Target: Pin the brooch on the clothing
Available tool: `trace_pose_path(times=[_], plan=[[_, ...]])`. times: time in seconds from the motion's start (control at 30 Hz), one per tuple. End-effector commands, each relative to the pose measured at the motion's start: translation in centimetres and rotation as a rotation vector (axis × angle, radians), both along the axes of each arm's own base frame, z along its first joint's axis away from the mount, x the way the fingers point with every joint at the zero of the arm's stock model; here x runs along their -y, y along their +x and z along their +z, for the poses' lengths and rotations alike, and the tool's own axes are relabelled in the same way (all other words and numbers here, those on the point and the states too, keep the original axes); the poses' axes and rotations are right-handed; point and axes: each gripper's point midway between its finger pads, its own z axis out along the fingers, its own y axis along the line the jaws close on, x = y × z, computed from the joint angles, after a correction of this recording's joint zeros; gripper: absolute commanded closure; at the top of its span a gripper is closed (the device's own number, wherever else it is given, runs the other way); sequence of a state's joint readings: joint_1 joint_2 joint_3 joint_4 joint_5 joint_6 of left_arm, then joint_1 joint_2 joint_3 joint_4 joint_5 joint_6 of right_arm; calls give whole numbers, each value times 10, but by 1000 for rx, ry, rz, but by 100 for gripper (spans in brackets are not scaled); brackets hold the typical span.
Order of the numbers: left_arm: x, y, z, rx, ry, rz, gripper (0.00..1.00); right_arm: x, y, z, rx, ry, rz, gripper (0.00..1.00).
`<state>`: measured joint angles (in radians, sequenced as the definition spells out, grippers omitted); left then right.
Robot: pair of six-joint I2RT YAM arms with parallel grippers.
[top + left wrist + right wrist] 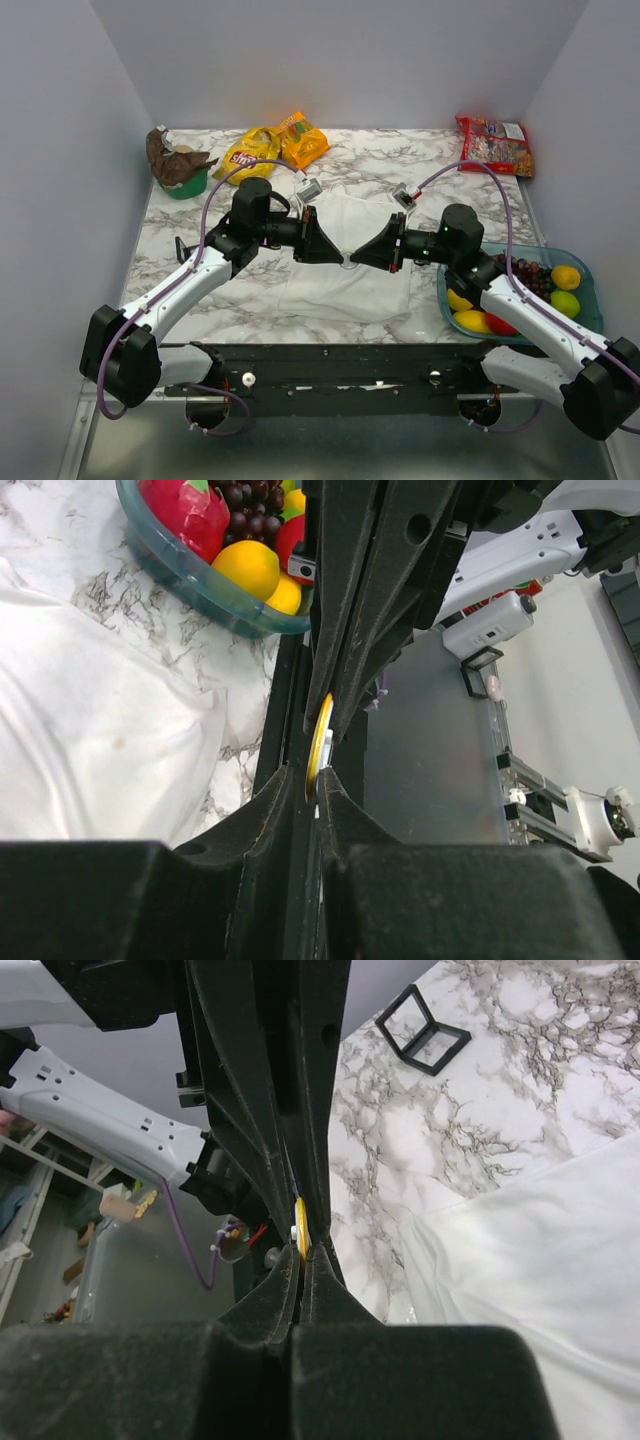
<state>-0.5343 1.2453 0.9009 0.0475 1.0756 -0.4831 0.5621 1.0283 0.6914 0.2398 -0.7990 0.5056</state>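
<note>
My left pincer (pixel 313 775) from 9 o'clock, narrow; right pincer (pixel 300 1255) from 3 o'clock, nearly closed. Both nip brooch (pixel 318 745) over clothing (pixel 330 290). Brooch edge-on, face hidden.

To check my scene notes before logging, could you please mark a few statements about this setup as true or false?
1. The left claw and right claw meet above the white garment. True.
2. The brooch lies flat on the garment. False: it is held edge-on between the tips of both claws.
3. The fruit tray sits on the right arm's side. True.
4. The black frame is inside the fruit tray. False: it lies on the marble table.
</note>
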Motion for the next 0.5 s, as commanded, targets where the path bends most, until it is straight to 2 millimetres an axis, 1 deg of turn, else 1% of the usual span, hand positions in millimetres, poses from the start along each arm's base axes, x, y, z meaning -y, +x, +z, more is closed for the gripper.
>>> trace_pose_path(times=[0.0, 0.1, 0.23, 0.3, 0.47], plan=[[0, -10, 7, 21, -33, -45, 86, -3, -4, -5, -2, 6, 30, 99], [-1, -11, 8, 24, -37, -49, 100, -3, -2, -9, -9, -2, 22, 99], [0, -10, 7, 23, -35, -42, 100, -3, 0, -10, -4, -6, 12, 99], [-1, -9, 6, 17, -32, -38, 100, -2, 1, -10, 1, -11, 4, 97], [1, -5, 0, -6, -13, -20, 100, -2, 2, -13, 8, -29, -10, 81]])
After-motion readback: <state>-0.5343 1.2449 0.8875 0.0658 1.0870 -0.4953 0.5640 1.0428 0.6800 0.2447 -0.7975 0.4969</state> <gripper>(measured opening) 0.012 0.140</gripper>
